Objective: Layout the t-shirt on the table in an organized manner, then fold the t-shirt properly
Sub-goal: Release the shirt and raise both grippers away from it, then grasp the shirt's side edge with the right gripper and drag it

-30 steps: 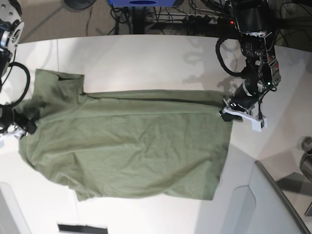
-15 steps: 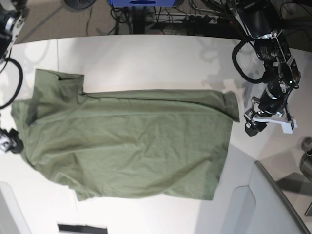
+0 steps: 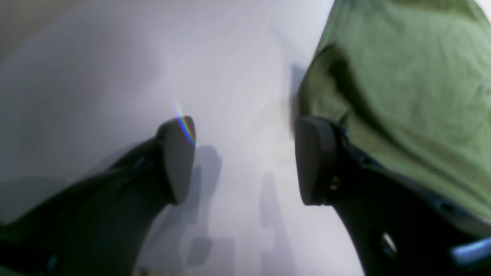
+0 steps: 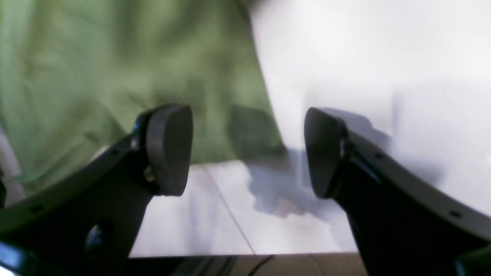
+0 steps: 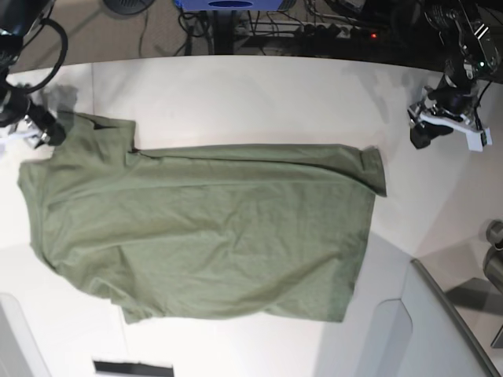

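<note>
The plain olive-green, wrinkly cotton short-sleeved t-shirt [image 5: 204, 228] is seen lying spread on the large, smooth, matte white tabletop [image 5: 259, 102] in the base view; its body is stretched across the middle w/ a long crease running under its upper edge; one sleeve is stuck out at upper left, and a small flap is turned over at the upper-right corner; the lower edge is rumpled.

The left gripper [image 5: 444, 126] is seen at the right of the base view, above bare table, near the shirt's upper-right corner but apart from it; in the left wrist view its dark pads [image 3: 178, 161] are held wide apart w/ only white surface betw. them, the green cloth [image 3: 402, 92] lying beside the right-hand pad; nothing is gripped.

The right gripper [image 5: 31, 129] is seen at the left edge of the base view, just by the sleeve; in the right wrist view its pads [image 4: 170, 149] are also spread apart, empty; the cloth edge [image 4: 126, 76] and a thin seam line [image 4: 230, 214] in the table are seen below, blurred.
</note>
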Controlling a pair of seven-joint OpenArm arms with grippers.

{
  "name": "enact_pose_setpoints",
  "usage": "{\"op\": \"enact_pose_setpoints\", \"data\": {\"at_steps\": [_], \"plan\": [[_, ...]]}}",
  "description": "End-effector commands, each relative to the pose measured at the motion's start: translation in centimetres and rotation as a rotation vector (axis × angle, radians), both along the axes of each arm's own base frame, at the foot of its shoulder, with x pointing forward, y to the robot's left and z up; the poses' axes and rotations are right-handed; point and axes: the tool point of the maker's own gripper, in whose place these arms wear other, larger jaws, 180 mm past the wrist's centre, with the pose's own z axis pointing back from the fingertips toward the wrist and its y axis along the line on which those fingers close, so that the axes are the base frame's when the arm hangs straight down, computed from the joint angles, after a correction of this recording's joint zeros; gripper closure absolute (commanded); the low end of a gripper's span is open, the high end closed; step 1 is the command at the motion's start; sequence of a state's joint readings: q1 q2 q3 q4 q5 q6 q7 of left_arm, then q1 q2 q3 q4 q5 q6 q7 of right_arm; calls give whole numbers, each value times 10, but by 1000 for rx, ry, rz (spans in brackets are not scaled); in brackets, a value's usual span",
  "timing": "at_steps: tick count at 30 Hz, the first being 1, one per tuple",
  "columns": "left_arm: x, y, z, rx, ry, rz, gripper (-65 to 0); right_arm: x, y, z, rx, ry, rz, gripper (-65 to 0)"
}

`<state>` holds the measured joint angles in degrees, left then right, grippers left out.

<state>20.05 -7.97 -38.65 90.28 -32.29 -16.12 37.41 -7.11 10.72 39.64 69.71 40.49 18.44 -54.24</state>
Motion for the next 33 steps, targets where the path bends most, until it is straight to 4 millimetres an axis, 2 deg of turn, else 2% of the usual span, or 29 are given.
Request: {"op": "enact_pose_setpoints", "data": {"at_steps": [1, 4, 8, 10, 15, 19, 23, 27, 30, 33], "plan": [[5, 2, 11, 20, -39, -34, -388, 14, -11, 12, -17, -52, -11, -432], [6, -12, 13, 19, -56, -131, -388, 2, -6, 1, 7, -15, -16, -431], [5, -14, 11, 11, -55, -132, -388, -10, 8, -11, 44, 13, -19, -426], [5, -16, 10, 8, -54, -135, -388, -11, 11, -12, 51, 18, -16, -378], [4, -15, 9, 7, -52, -132, -388, -4, 41, -18, 64, 37, 100, -219], [0, -14, 7, 7, -42, -131, -388, -2, 48, -19, 68, 36, 118, -140], [-4, -14, 5, 6, -32, -131, -388, -1, 45, -18, 64, 34, 112, -9], [-4, -14, 5, 6, -32, -131, -388, 11, 42, -10, 52, 7, 118, 0], [-4, -14, 5, 6, -32, -131, -388, 31, 42, 5, 40, -30, 140, 0], [-3, -16, 5, 4, -32, -135, -388, 58, 37, 30, 14, -70, 187, 0]]}}
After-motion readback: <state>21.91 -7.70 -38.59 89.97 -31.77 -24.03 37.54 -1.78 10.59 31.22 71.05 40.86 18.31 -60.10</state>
